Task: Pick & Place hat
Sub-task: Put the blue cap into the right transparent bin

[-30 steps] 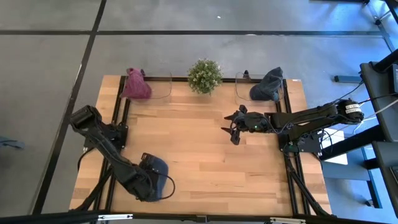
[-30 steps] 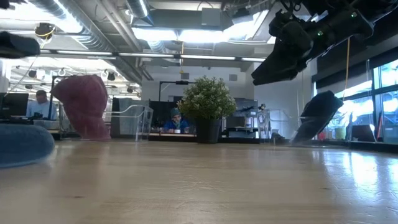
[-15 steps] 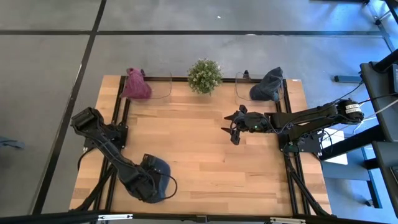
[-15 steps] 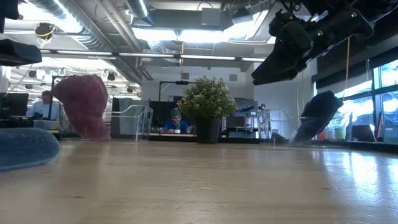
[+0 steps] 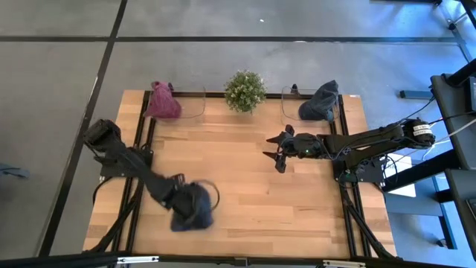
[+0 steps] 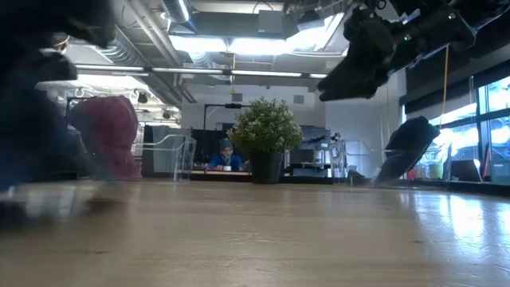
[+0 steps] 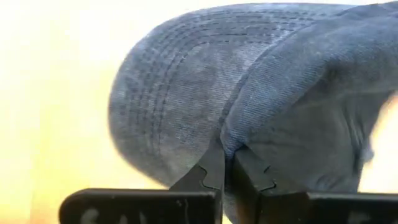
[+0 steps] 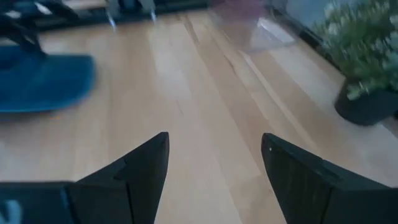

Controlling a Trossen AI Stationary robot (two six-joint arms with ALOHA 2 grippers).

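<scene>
A blue cap [image 5: 195, 210] hangs blurred at the table's near left, with my left gripper [image 5: 178, 196] shut on it. The left wrist view fills with the cap [image 7: 261, 93], its stitched brim [image 7: 168, 93] beside the crown. In the low view the cap is a tall dark blur [image 6: 32, 135] at the left. My right gripper [image 5: 277, 156] hovers open above the table's middle right, and nothing lies between its fingers [image 8: 143, 168]. My left gripper pinches a raised fold of the cap's cloth [image 7: 231, 144] between its two fingers, where the stitched brim meets the crown. The brim spreads to one side of the fingers and the crown to the other. I cannot tell whether the cap is clear of the table.
A maroon hat [image 5: 162, 103] sits on a clear stand at the far left, and a dark hat [image 5: 320, 102] sits on a stand at the far right. A potted plant [image 5: 245, 90] stands between them at the far edge. People sit in the room behind the table.
My left gripper has shut on the blue cap. It has then moved up and toward the table's far right as its arm stretched out. The cap lay flat on the table before; now it is pulled up with the gripper and blurred by the motion.
</scene>
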